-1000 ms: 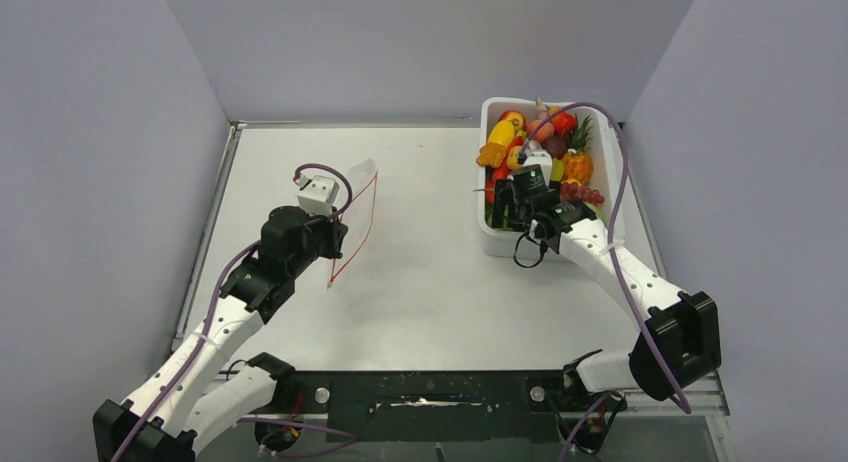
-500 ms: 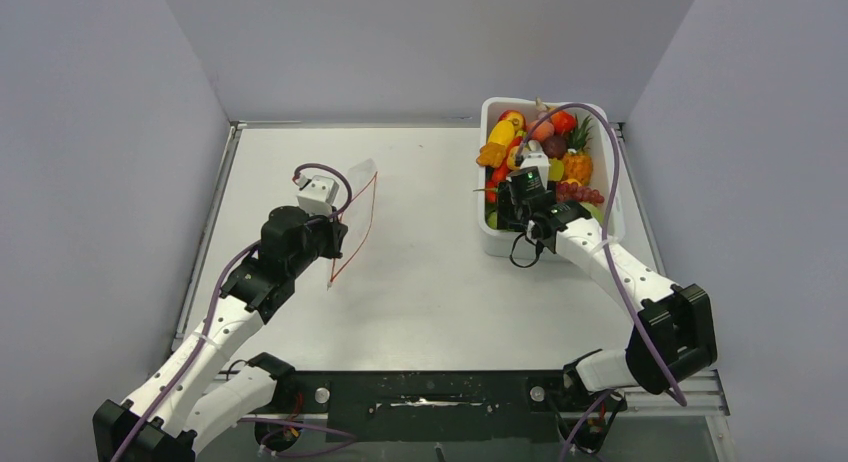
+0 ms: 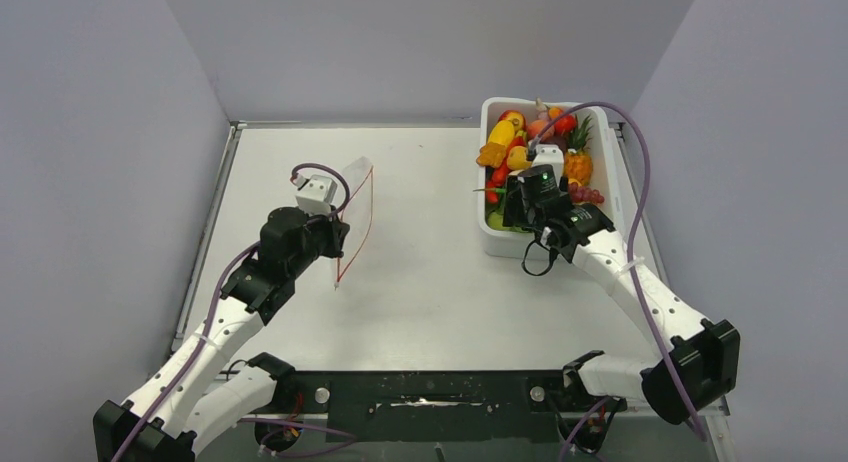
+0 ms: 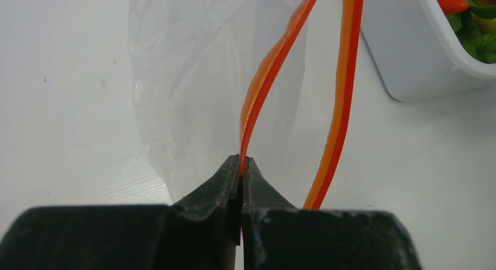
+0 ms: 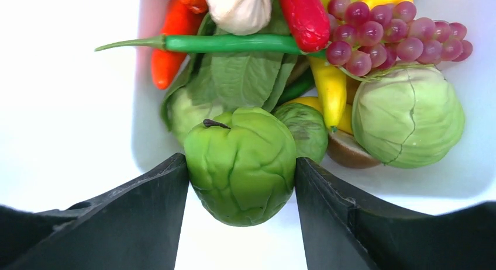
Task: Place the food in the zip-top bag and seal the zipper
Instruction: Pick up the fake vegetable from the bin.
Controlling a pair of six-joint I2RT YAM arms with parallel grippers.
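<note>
My left gripper (image 4: 241, 165) is shut on one side of the red-orange zipper (image 4: 266, 77) of the clear zip-top bag (image 4: 193, 83). The other zipper strip (image 4: 342, 89) bows away, so the mouth stands open. From above the bag (image 3: 352, 197) is held upright at the table's left middle, with the left gripper (image 3: 335, 244) at its left side. My right gripper (image 5: 241, 182) is shut on a lumpy green toy fruit (image 5: 243, 165), held over the near wall of the white tub (image 5: 146, 106) of food. From above the right gripper (image 3: 520, 207) hides that fruit.
The tub (image 3: 495, 240) at the back right holds several toy foods: purple grapes (image 5: 392, 36), a cabbage (image 5: 406, 115), a green chili (image 5: 222, 43), a red chili (image 5: 304, 16), a garlic bulb (image 5: 240, 7). Grey walls close in the table on three sides.
My right gripper has risen and pulled back slightly over the tub's near wall with the green fruit. The left gripper has tilted the bag more upright.
</note>
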